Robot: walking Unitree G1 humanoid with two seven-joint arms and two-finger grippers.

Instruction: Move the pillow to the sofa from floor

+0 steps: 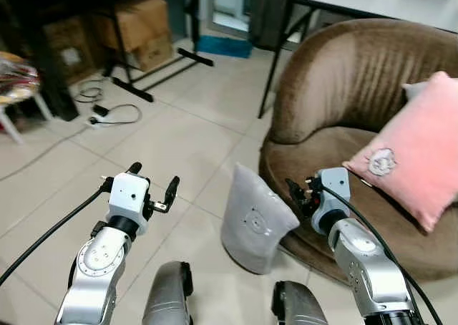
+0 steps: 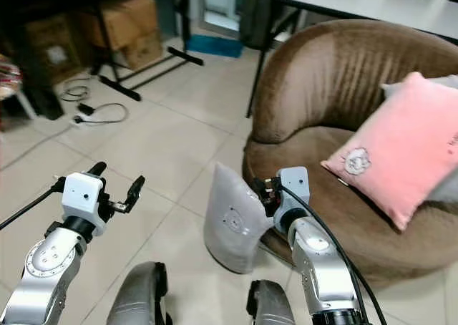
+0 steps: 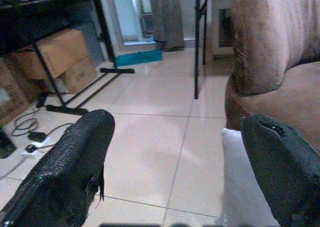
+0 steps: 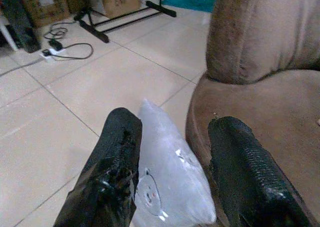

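- We take the grey pillow [image 1: 254, 221] as our landmark: it stands on its lower edge on the tiled floor [image 1: 172, 135], leaning against the front rim of the brown sofa [image 1: 343, 89].
- Nearest to the pillow is our right gripper [image 1: 299, 194], just beside its upper corner on the sofa side. In the right wrist view its two fingers [image 4: 117, 152] are spread, with the pillow's top edge between them, and they grasp nothing yet.
- We judge that the step in hand is the grasp. To do it well, we should push the fingers deeper over the corner before we close, because soft stuffing slips out of a shallow pinch.
- On the other side of the pillow, a little apart, our left gripper [image 1: 152, 189] hovers over the floor, also released and empty. It could support the far face of the pillow.
- Beyond the pillow, a pink cushion [image 1: 415, 153] lies on the seat, so we should aim for the free part of the seat.
- Far behind the pillow are cables [image 1: 107, 114] and cardboard boxes [image 1: 139, 28], which do not disturb us.
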